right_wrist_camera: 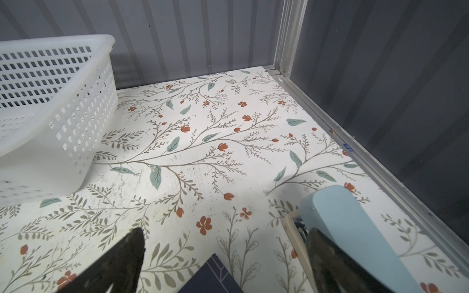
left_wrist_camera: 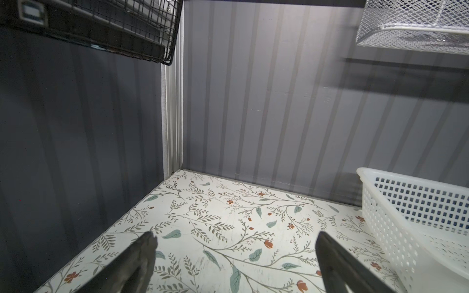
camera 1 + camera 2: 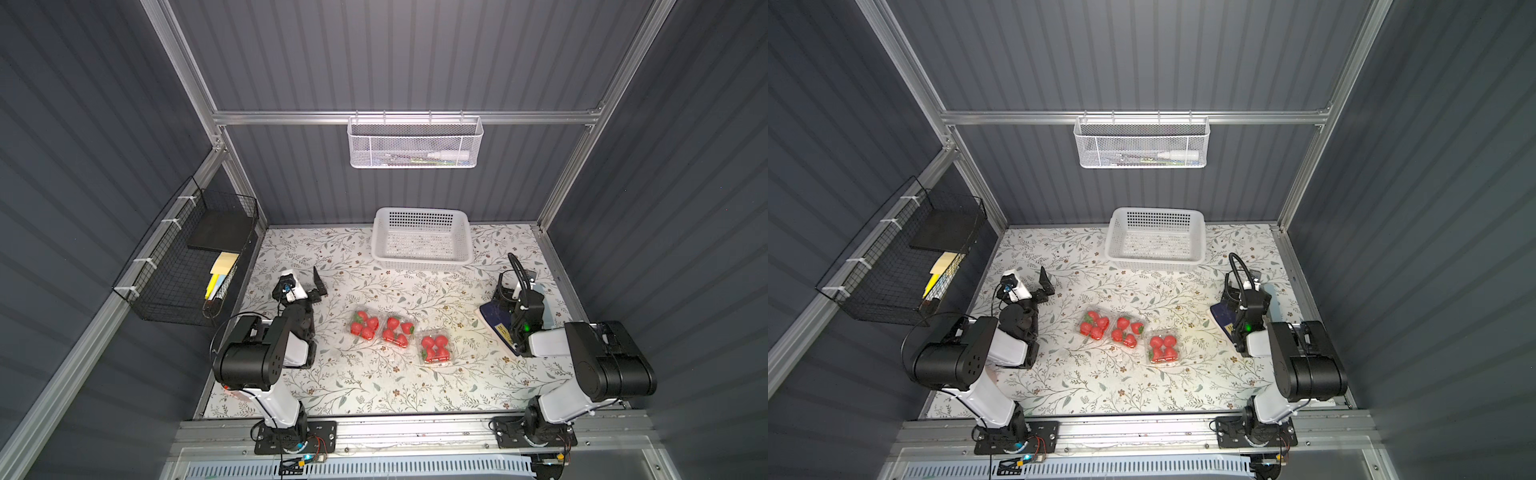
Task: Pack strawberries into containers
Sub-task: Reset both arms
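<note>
Three clear containers stand in a row mid-table in both top views, left (image 3: pixel 351 335), middle (image 3: pixel 410 319) and right (image 3: pixel 449 335), each holding several red strawberries (image 3: pixel 365 325) (image 3: pixel 1128 331). Whether their lids are shut I cannot tell. My left gripper (image 3: pixel 303 283) (image 2: pixel 236 238) hovers open over bare tabletop to the left of the row, nothing between its fingers. My right gripper (image 3: pixel 515 281) (image 1: pixel 225 234) is open and empty at the right side, well away from the containers. No strawberries show in either wrist view.
A large white perforated basket (image 3: pixel 379 249) (image 1: pixel 76 106) sits empty at the back centre. Under the right gripper lie a dark blue flat item (image 3: pixel 496 321) (image 1: pixel 210 276) and a light blue object (image 1: pixel 342 223). Wire baskets hang on the left (image 3: pixel 183 266) and back (image 3: pixel 415 143) walls.
</note>
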Controlling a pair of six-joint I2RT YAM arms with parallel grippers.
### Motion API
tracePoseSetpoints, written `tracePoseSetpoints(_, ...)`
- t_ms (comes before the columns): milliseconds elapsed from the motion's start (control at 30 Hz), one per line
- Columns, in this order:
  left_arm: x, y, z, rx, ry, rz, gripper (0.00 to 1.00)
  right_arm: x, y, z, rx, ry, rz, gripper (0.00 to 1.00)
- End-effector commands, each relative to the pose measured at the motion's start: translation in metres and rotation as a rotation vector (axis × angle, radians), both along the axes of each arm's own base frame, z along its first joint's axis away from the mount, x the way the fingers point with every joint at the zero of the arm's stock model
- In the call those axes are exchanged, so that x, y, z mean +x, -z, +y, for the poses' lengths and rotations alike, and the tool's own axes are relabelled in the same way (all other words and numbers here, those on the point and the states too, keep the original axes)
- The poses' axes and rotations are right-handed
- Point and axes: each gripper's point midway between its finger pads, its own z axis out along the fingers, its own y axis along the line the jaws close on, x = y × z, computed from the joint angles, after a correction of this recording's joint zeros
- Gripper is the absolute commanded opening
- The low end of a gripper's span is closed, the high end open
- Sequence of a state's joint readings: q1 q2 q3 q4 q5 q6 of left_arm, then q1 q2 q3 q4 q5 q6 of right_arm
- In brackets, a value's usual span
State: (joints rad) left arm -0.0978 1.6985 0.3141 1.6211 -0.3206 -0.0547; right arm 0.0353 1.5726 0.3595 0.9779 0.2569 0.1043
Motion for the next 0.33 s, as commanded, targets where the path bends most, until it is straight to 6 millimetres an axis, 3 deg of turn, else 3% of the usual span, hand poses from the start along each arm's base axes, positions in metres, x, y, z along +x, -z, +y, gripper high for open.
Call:
tracePoseSetpoints(0,-0.0101,-0.0555,0.001,-0.005,-0.012,-0.226,0.99,0.0036,-0.0035,0.0017,0.001,-0.012,-0.007,0.99)
tracePoseSetpoints(300,-0.0094,-0.0558,0.0005,-0.005,-0.009,-0.226,0.99,0.004,-0.004,0.0019,0.0,-0.013,-0.007,0.99)
